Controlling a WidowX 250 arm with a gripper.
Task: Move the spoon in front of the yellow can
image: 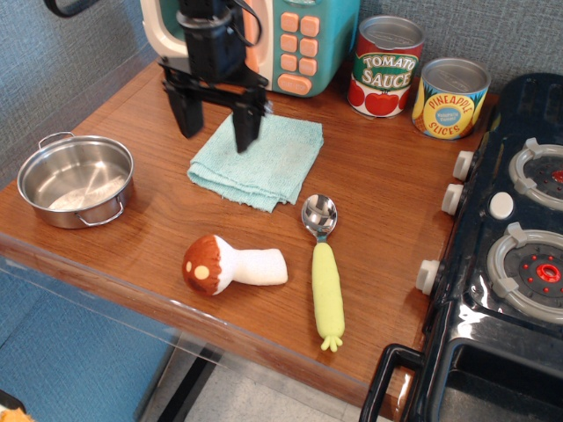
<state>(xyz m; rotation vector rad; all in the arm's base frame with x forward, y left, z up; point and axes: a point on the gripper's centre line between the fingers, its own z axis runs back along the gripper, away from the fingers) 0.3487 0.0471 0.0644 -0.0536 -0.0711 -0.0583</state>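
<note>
The spoon (324, 268) lies on the wooden table near the front edge, metal bowl pointing away, pale yellow-green handle toward the front. The yellow pineapple can (450, 98) stands upright at the back right, beside the stove. My black gripper (217, 130) is open and empty, hanging over the left part of the teal cloth, well behind and left of the spoon.
A teal folded cloth (264, 163) lies mid-table. A toy mushroom (230, 264) lies left of the spoon. A steel pot (76, 180) sits at the left. A red tomato sauce can (385, 66) and a toy microwave (295, 40) stand at the back. A black stove (510, 255) fills the right.
</note>
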